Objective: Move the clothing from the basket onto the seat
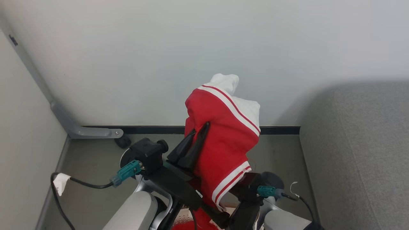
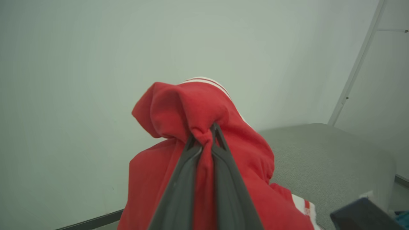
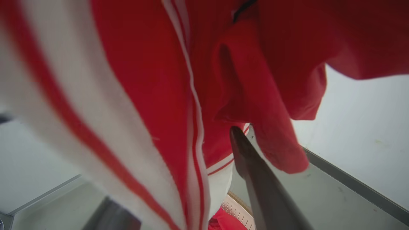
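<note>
Left tool (image 1: 201,127) clamped on a bunched fold of the red garment (image 1: 223,134); in the left wrist view both fingers (image 2: 180,182) press together with cloth squeezed between them near the tips. Garment held high above the basket (image 1: 183,217), its white-striped hem hanging down across the right tool (image 3: 172,166); height presumably chosen so the trailing cloth clears the rim.

Right tool: fingers stand apart; one dark finger (image 3: 255,182) plain, the other half hidden at lower left; striped cloth drapes over and between them, not pinched as far as the view shows. Judged to carry no load.

Basket sits low beneath both arms; perforated cream wall visible under the right tool, with more red clothing (image 3: 223,222) inside it; task therefore not finished, at least one piece to go.

The seat (image 1: 358,143), a grey sofa cushion, lies to the robot's right; no clothing on the part that shows.

Step in hand, judged: carry phase. The next move calls for the left tool to release about where it is, over the basket. Risk: hem snagging on the right tool's finger during the release.
</note>
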Robot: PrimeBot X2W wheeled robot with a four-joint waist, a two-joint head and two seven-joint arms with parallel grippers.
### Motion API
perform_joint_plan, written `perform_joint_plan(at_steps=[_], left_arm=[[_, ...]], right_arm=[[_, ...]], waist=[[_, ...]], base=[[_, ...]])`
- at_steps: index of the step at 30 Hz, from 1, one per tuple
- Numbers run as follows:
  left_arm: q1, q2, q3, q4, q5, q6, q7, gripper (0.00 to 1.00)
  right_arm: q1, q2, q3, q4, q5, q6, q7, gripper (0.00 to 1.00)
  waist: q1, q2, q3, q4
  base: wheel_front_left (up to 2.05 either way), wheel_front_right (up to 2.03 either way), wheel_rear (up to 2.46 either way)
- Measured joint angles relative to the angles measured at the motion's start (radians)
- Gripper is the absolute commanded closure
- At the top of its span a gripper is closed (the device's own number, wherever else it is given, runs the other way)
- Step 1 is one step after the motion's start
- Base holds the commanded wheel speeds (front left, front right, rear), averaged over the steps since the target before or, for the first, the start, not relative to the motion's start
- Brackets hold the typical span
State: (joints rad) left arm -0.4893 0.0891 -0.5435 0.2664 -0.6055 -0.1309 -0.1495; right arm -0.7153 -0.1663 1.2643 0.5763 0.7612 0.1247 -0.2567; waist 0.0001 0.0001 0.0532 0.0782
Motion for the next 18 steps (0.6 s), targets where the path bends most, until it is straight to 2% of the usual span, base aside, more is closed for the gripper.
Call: perform_joint_plan(at_steps=[1,2,3,4,9,14,18], left_arm=[[-0.001,-0.001,-0.005,-0.002,-0.002,0.000,0.003,1.00],[-0.001,-0.002,-0.009,-0.004,-0.002,0.000,0.007,1.00],[-0.001,-0.004,-0.012,-0.006,-0.003,0.000,0.007,1.00],[-0.001,-0.004,-0.013,-0.009,-0.004,0.000,0.007,1.00],[0.000,0.005,0.004,-0.011,-0.012,0.000,0.007,1.00],[0.004,0.013,0.021,0.000,-0.020,0.007,0.008,1.00],[0.027,0.035,0.034,0.008,-0.026,0.013,0.008,1.00]], right_arm=[[-0.008,0.004,0.002,0.016,0.008,0.000,0.000,0.00],[-0.014,0.005,0.002,0.027,0.015,0.000,0.000,0.42],[-0.017,0.006,0.001,0.039,0.021,0.000,0.000,0.74],[-0.018,0.008,0.001,0.048,0.027,0.000,0.000,1.00],[-0.032,0.035,0.004,0.071,0.059,0.000,0.000,1.00],[-0.033,0.026,-0.005,0.068,0.095,0.000,0.000,1.00],[-0.031,0.016,-0.053,0.057,0.129,0.000,0.000,1.00]], waist=[[0.0000,0.0000,0.001,0.005],[0.0000,0.0000,0.002,0.010],[0.0000,0.0000,0.003,0.015],[0.0000,0.0000,0.005,0.019],[0.0000,0.0000,0.010,0.032],[0.0000,0.0000,0.011,0.030],[0.0000,0.0000,0.009,0.018]], base=[[0.00,0.00,0.00],[0.00,0.00,0.00],[0.00,0.00,0.00],[0.00,0.00,0.00],[0.00,0.00,0.00],[0.00,0.00,0.00],[0.00,0.00,0.00]])
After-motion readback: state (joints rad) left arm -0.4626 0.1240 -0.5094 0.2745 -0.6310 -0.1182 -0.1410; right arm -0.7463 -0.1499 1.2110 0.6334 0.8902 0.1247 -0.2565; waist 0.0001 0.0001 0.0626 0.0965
